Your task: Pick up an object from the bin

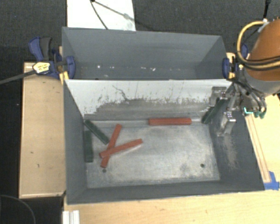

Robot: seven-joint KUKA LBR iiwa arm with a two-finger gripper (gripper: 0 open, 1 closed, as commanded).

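Observation:
My gripper (227, 117) hangs at the bin's right side, near the back right corner of the floor. A dark green stick (209, 115) slants right beside it, with its lower end near the floor's corner and its upper end running up under the gripper. Whether the stick is held or only leans there I cannot tell. A red stick (170, 122) lies flat along the back edge of the floor, just left of the green one.
At the floor's left, two red sticks (116, 146) lie crossed, with two dark green sticks (89, 141) beside them. The arm with its orange cover and cables reaches in over the right rim. The sloping bin walls stand close around the gripper.

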